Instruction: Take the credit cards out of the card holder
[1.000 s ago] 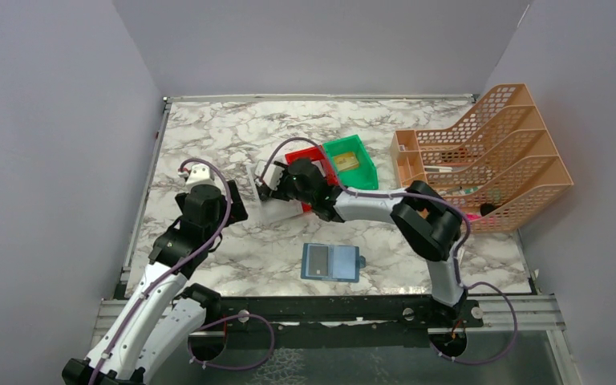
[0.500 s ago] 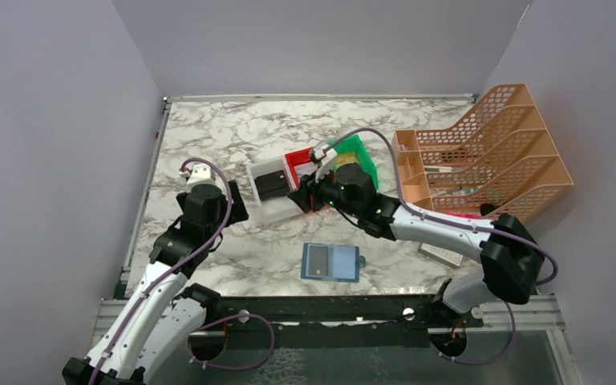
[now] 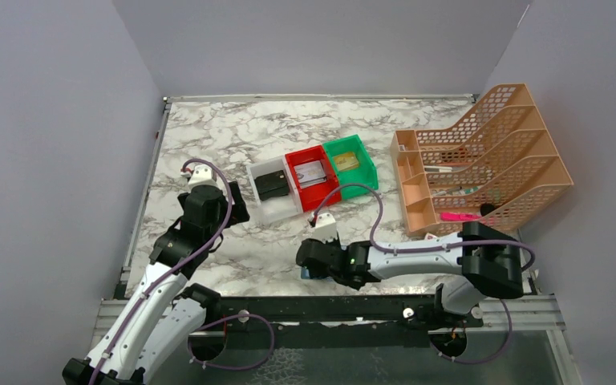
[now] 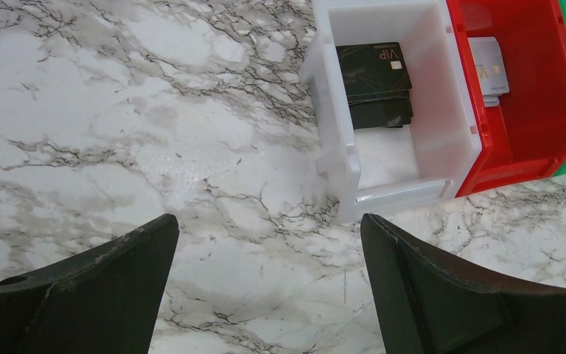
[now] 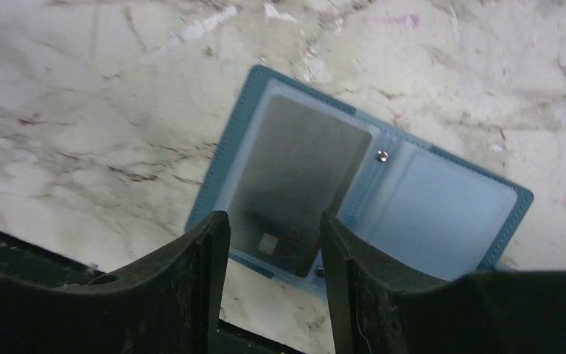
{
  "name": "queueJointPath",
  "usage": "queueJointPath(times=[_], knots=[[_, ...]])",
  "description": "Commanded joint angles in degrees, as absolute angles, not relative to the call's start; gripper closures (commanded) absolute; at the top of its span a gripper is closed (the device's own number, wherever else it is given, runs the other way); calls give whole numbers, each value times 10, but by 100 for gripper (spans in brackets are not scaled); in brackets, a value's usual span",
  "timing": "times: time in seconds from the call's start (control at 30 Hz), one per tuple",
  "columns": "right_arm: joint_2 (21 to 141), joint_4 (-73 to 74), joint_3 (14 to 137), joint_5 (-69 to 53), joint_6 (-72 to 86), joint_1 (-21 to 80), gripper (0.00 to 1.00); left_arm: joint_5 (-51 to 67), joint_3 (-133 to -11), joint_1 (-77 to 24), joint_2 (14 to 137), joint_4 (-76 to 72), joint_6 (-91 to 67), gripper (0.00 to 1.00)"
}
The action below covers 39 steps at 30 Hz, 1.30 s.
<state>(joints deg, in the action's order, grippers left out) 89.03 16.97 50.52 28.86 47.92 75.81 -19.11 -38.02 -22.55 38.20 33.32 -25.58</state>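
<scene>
Your left gripper [image 4: 269, 240] hangs over the worktop [image 4: 118, 110] beside the white bin [image 4: 453, 147], jaws wide and empty. Your right gripper [image 5: 274, 225] hovers above the card holder [image 5: 442, 199], which lies open at the worktop's near edge; its jaws stand half apart, gripping nothing. Pinch pocket and grey card [image 5: 295, 166] together and the holder may slide off the edge. Only the right wrist view shows that card; the arm hides it from above.

**A:** How many bins do you have beyond the card holder [image 5: 442, 214]?

**B:** You have three: a white bin [image 4: 390, 158], a red bin [image 4: 538, 125] and a green bin [image 3: 365, 170].

**A:** And cards?

**B:** Count two black cards [image 4: 376, 70] in the white bin, at least two pale cards [image 4: 488, 66] in the red, one yellowish card [image 3: 346, 160] in the green, and one grey card [image 5: 295, 184] in the holder.
</scene>
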Motion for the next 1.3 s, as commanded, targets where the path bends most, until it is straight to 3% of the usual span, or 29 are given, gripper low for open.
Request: queueJointPath(times=[0.0,0.37,0.9,1.03,1.27], knots=[[936,266,538,390,575,778,46,-180,-376,-222,380,321,-250,3],[993,167,511,326,567,778,45,-177,-375,-222,383,320,-249,3],[991,181,493,352,587,778,89,-163,-373,-222,388,315,-247,3],[983,181,490,358,581,778,96,-163,-373,-222,389,315,-246,3],[928,133,454,353,559,777,99,-163,-373,-222,391,315,-246,3]])
